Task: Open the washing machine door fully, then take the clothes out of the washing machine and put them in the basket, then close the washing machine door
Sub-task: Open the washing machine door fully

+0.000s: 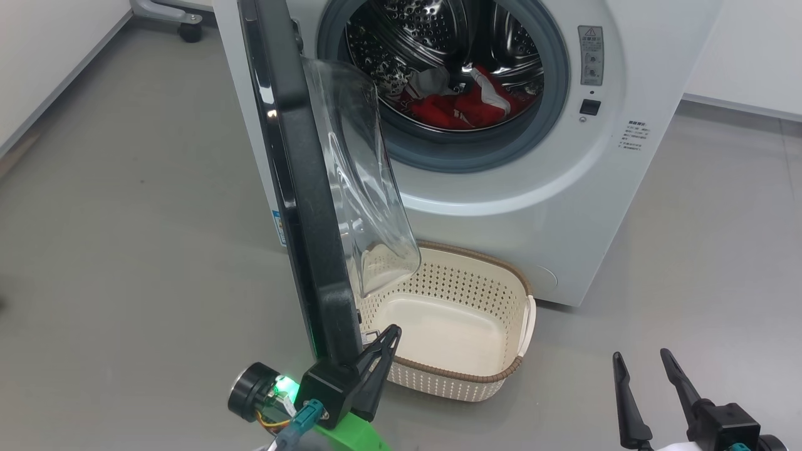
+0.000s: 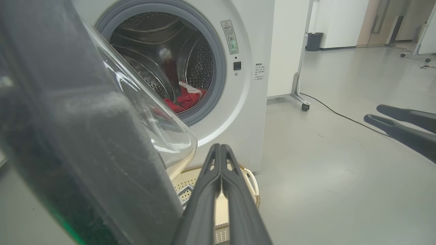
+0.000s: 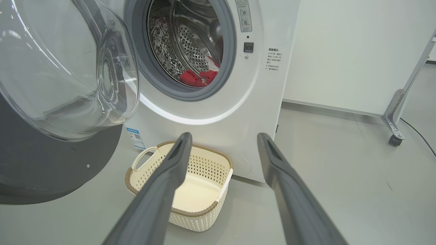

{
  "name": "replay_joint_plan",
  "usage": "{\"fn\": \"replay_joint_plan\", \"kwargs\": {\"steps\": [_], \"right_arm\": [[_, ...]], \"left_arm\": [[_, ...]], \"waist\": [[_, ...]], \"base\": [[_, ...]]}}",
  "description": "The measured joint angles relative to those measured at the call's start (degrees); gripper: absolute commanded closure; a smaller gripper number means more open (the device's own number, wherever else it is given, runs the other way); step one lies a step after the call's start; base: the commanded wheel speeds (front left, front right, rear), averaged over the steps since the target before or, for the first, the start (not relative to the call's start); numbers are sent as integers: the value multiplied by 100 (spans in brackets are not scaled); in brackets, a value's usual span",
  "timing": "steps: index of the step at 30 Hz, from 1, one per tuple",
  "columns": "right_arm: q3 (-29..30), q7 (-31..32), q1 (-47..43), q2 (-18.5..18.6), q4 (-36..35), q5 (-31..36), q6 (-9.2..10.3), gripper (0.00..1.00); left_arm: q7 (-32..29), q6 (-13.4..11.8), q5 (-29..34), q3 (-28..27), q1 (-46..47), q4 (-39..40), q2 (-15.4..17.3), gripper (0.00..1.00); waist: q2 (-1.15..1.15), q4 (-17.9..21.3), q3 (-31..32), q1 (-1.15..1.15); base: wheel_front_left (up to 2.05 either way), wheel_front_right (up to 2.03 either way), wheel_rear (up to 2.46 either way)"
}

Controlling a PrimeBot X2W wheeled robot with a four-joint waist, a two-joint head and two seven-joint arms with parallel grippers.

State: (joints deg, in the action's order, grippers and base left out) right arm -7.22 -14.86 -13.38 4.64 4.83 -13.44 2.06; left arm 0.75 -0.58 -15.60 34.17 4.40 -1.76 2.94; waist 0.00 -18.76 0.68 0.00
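Red-and-white jersey clothes lie in the steel drum of the big white front-loading washing machine. The small cream perforated basket, on the floor against the machine's front, holds nothing yet. The round door, with its glossy black rim and clear domed glass, stands swung out from the machine's left side, roughly square to its front. I judge the opening step nearly done, with unloading and closing left. The left fingers are pressed together on nothing at the door's lower edge; whether they touch it I cannot tell. The right fingers are spread wide and empty, well out from the machine's front. The glass dome overhangs the basket's left end, while the drum mouth has open room on its right.
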Motion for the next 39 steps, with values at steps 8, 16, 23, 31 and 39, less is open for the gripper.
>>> {"fn": "replay_joint_plan", "kwargs": {"steps": [8, 16, 23, 31, 39], "right_arm": [[47, 0, 1, -19, 14, 1, -43, 0], [80, 0, 1, -34, 29, 42, -48, 0], [127, 0, 1, -55, 41, 42, -94, 0], [237, 0, -1, -74, 34, 42, -93, 0], [279, 0, -2, -87, 21, 43, -99, 0]], "left_arm": [[8, -123, 0, -119, 2, -169, 0, 100], [68, -191, 0, -207, 2, -257, -2, 100], [127, -222, 0, -240, -1, -293, -4, 100], [143, -274, 0, -276, -16, -292, -1, 100], [143, -319, 7, -297, -22, -293, 13, 100]], "waist": [[0, -15, -9, 0], [0, -57, -8, 0], [0, -119, -8, 0], [0, -297, -11, 0], [0, -549, -15, 0]], "base": [[0, 0, 0], [0, 0, 0], [0, 0, 0], [0, 0, 0], [0, 0, 0]]}}
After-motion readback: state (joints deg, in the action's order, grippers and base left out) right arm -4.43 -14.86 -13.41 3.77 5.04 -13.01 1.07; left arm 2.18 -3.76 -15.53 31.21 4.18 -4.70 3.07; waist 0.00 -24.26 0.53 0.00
